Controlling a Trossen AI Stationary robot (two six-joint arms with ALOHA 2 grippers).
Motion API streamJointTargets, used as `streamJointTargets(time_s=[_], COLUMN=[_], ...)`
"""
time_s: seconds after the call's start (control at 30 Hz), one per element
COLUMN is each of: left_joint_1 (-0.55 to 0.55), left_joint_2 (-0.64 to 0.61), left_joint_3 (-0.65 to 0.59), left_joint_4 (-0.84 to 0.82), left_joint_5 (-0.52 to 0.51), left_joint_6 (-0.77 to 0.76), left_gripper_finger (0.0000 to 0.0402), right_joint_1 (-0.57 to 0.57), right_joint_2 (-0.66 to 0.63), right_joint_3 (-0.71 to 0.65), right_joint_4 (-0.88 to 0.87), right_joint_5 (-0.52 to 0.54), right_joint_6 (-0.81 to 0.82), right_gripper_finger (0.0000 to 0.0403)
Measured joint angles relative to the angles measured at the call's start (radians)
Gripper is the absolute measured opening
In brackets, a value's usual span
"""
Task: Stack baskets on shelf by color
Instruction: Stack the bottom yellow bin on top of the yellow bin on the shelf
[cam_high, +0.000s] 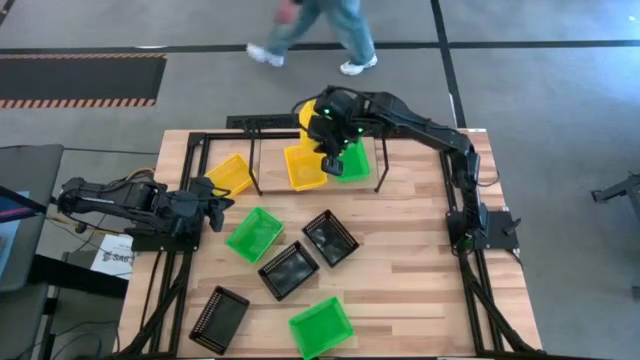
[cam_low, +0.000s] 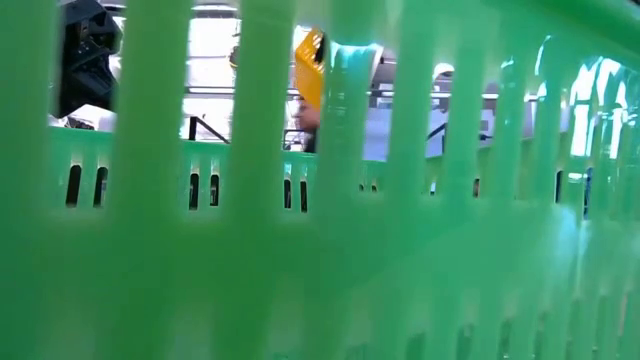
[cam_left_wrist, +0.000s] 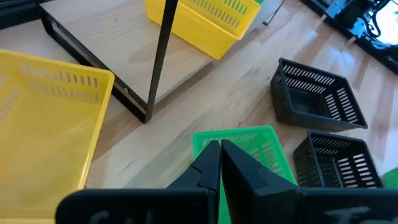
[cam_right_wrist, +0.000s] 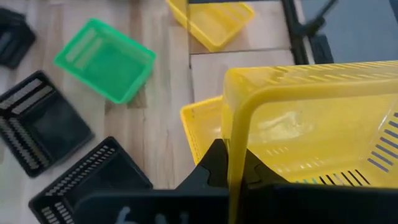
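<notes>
My right gripper (cam_high: 320, 140) hangs over the shelf (cam_high: 272, 155) at the table's far side, shut on a yellow basket (cam_high: 308, 115) that also shows through the slots in the low view (cam_low: 310, 60). Under it a second yellow basket (cam_right_wrist: 199, 124) sits on the shelf board, with a green basket (cam_high: 354, 163) to its right. A third yellow basket (cam_high: 230, 172) lies at the shelf's left end. My left gripper (cam_left_wrist: 219, 155) waits shut at the table's left, above another green basket (cam_left_wrist: 249, 146), touching nothing. My right gripper pinches the yellow basket's rim (cam_right_wrist: 235, 158) between its two fingers, with one finger inside the basket and one outside. The fingers slant down toward the table's left. The basket is lifted clear above the shelf, tipped on its side, its body on the gripper's far side.
Three black baskets (cam_high: 330, 238) (cam_high: 288, 270) (cam_high: 218, 318) and a green basket (cam_high: 320, 325) lie loose on the table's near half; that green one's wall (cam_low: 320, 220) fills the low view. A person (cam_high: 320, 35) walks past beyond the far edge.
</notes>
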Motion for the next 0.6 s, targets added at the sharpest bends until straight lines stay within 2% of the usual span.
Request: streamJointTargets(time_s=[0.3,0.6], left_joint_1=[0.000,0.000], left_joint_2=[0.000,0.000], left_joint_3=[0.000,0.000], left_joint_4=[0.000,0.000], left_joint_5=[-0.024,-0.027], left_joint_6=[-0.023,-0.052], left_gripper_finger=[0.0000,0.0000], right_joint_1=[0.031,0.036], right_joint_2=[0.119,0.261], right_joint_3=[0.000,0.000], right_joint_4=[-0.028,-0.020], right_joint_5=[-0.102,-0.028], right_joint_6=[-0.123,-0.124], right_gripper_finger=[0.0002,0.0002])
